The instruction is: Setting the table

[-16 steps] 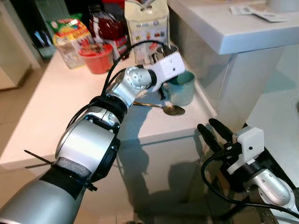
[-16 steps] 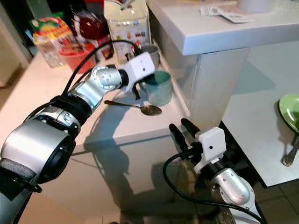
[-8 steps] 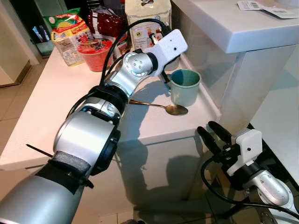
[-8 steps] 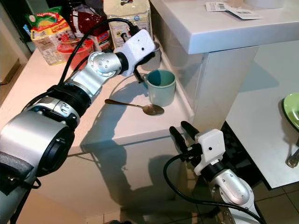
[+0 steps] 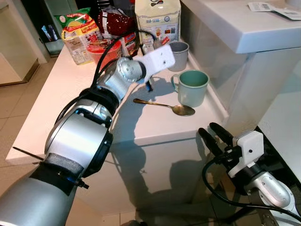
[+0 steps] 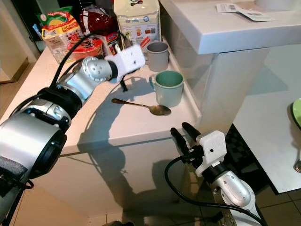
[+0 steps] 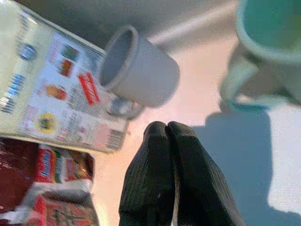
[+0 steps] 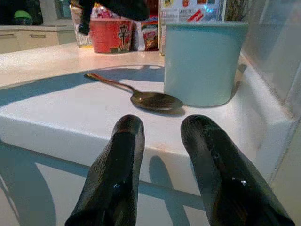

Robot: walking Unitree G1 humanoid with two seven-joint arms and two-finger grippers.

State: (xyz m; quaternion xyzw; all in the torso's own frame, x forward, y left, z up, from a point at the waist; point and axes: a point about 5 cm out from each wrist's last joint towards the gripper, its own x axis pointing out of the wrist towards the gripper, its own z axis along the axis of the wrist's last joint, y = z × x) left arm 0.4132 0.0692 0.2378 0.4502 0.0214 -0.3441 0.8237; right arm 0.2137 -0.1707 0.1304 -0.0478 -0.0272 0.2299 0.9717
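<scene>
A pale green mug [image 5: 193, 87] stands on the white counter [image 5: 56, 113] near its right edge, handle to the left. A metal spoon [image 5: 164, 106] lies in front of it, bowl to the right. My left gripper [image 5: 149, 86] hangs just left of the mug's handle and above the spoon's handle end, touching neither. In the left wrist view its fingers [image 7: 164, 141] are pressed together with nothing between them. My right gripper [image 5: 216, 135] is low, below the counter's front edge, with its fingers [image 8: 207, 141] spread and pointing at the spoon [image 8: 141, 94] and mug [image 8: 202, 61].
A grey cup [image 5: 178, 48] stands behind the mug. A white bag [image 5: 157, 21], a red bowl [image 5: 101, 49] and snack packs [image 5: 80, 30] crowd the counter's back. A higher white worktop [image 5: 244, 28] rises on the right. A green plate [image 6: 297, 113] lies at the far right.
My left gripper has drawn back to the left, away from the mug's handle. The mug and spoon stay put. The camera has shifted; the right arm has not moved.
</scene>
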